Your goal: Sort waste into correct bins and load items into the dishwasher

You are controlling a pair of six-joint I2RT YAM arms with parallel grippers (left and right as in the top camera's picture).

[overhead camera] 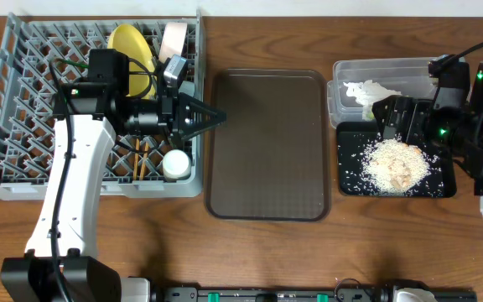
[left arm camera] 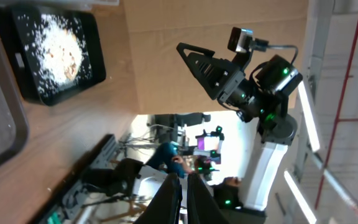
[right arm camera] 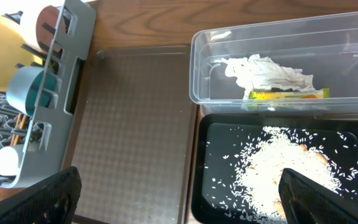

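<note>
Beige-white crumbs point(overhead camera: 397, 165) lie heaped in the black tray point(overhead camera: 350, 186), right beneath the right pincer point(overhead camera: 397, 124), whose jaws stand wide apart with nothing between them. Just ahead of its tips, the clear tub point(right arm camera: 204, 68) holds the napkin point(right arm camera: 266, 71) and the wrapper point(right arm camera: 288, 94). Behind the left pincer point(overhead camera: 221, 116), pinched together and empty, the dish rack point(overhead camera: 15, 109) carries the yellow plate point(overhead camera: 131, 44), white bowl point(overhead camera: 173, 39), blue bowl point(right arm camera: 25, 87), cup point(overhead camera: 175, 164) and chopsticks point(overhead camera: 141, 159).

Sorting and loading both look finished. The next move probably calls only for drawing the 2 arms clear without knocking tub or rack.

The left arm covers the rack's middle, so the chopsticks show only in part. From overhead the wrapper is hidden. Under the left pincer's tips lies the brown tray point(overhead camera: 267, 143); any stray crumbs on it would be too small to tell.
</note>
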